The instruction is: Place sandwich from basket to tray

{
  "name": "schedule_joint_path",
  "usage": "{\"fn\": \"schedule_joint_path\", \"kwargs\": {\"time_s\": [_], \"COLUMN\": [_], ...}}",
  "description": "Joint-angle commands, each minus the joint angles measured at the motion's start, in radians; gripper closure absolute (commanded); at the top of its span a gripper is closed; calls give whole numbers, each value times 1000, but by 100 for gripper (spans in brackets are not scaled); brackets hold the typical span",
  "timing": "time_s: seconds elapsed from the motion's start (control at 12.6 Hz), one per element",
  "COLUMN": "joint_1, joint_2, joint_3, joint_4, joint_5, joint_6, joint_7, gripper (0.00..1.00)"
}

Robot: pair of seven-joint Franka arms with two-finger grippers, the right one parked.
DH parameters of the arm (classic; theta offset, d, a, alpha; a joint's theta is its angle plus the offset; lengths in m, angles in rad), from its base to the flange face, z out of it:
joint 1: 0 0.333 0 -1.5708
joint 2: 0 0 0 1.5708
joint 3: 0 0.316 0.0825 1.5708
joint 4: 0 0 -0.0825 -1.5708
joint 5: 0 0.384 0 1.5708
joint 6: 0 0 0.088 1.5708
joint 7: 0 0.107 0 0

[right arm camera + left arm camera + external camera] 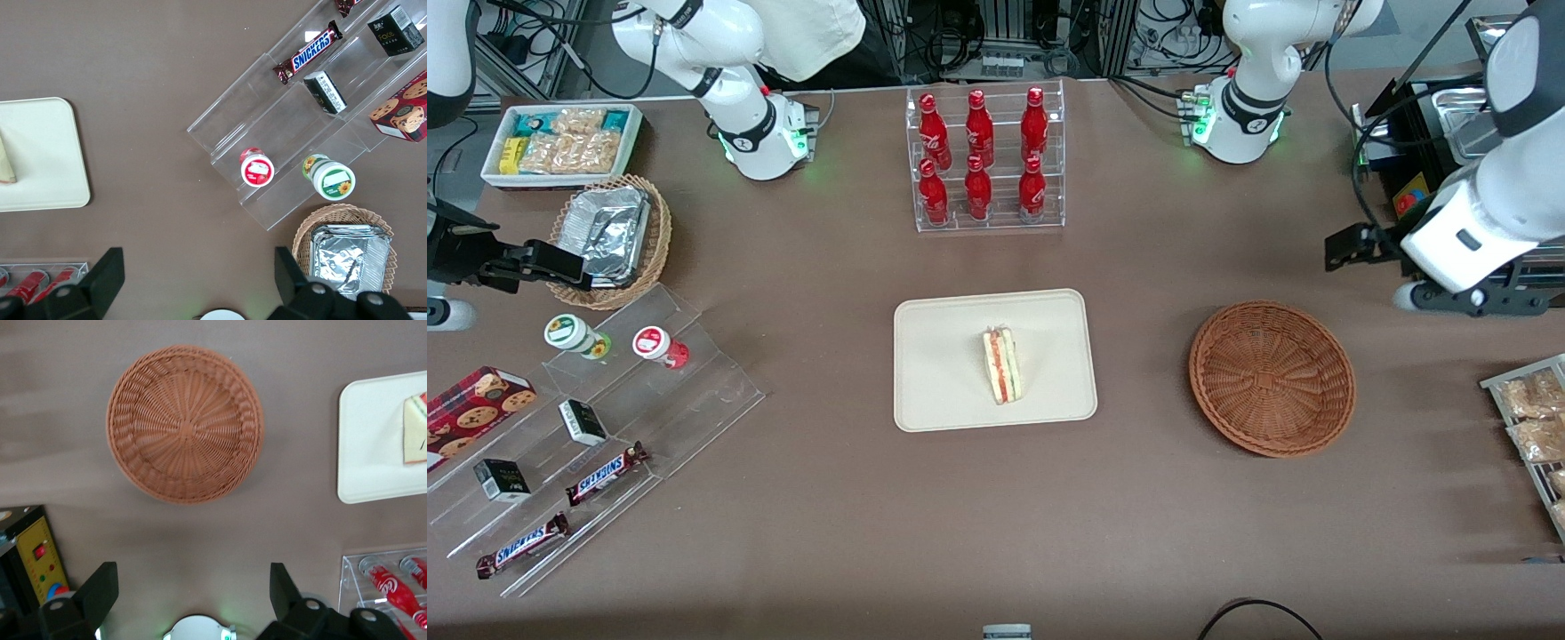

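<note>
Cream-beige plastic is carrying the sandwich [1004, 365] now: the wedge is lying near the middle of the tray [934, 391], its cut edge with the red and green layers turned up toward the front camera. In my wrist view only a corner of the pale bread [415, 430] is showing, on a corner of the tray [363, 453].

The reddish-brown wicker basket [1272, 378] is sitting beside the tray, toward my end of the table, apart from it with bare brown tabletop [1138, 498] between them. Nothing is lying in the basket; my wrist camera is looking straight down into its woven bottom [185, 425].

My gripper [193, 593] is hanging well above the table, toward my end of it and farther from the front camera than the basket. Its two black fingers [100, 590] are standing wide apart with nothing between them, only the brown cloth below. In the front view my arm's white forearm [1485, 222] is showing near the picture's edge, beside a dark machine with coloured buttons [40, 563].

An acrylic rack of red bottles [983, 160] is standing farther from the front camera than the tray. Toward the parked arm's end, a lighter tan basket with a foil container [609, 233] is resting near a white box of wrapped snacks [560, 142] and a clear stepped stand holding Snickers bars [603, 473].
</note>
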Motion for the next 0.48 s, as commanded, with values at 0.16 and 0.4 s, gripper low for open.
{"fn": "schedule_joint_path", "kwargs": {"time_s": [0.16, 0.4], "joint_1": [20, 20], "joint_2": [-117, -119], "joint_3": [20, 47], "joint_4": [-43, -46], "joint_5": [-2, -2], "joint_6": [-93, -98], "joint_7": [26, 26], "gripper": [0, 0]}}
